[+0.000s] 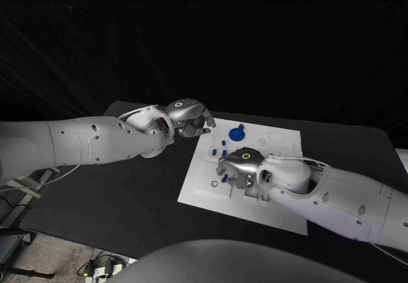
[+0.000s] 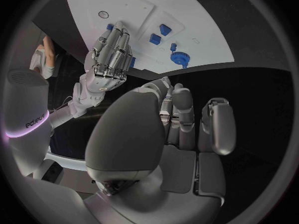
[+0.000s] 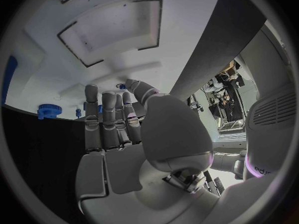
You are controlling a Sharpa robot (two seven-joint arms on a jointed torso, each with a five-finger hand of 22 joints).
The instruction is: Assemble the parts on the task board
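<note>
Right hand (image 1: 240, 167): I see it lying over the middle of the task board (image 1: 289, 141), fingers close together and bent down, one small blue part between them and the thumb; it grasps nothing that I can make out, so I call it released.
Left hand (image 1: 188, 118): it hovers by the board's far left corner, above the bench (image 1: 111, 200), fingers loosely curled, nothing in them.
Parts: a blue gear (image 1: 236, 133) stands near the board's far edge; smaller blue pieces lie in a row toward the board's left edge, some under the right hand's fingers.
Step, as I judge it: picking one small piece from the row.
Doing it well: I would lower the fingertips slowly onto a single piece, pinch it from two sides, and lift straight up so its neighbours stay put; the left hand should keep off the board.
Risk: pieces lie close together, so a wide grasp could nudge two.
Surface: black bench, white board with shallow recesses.
Room: dark backdrop behind.
</note>
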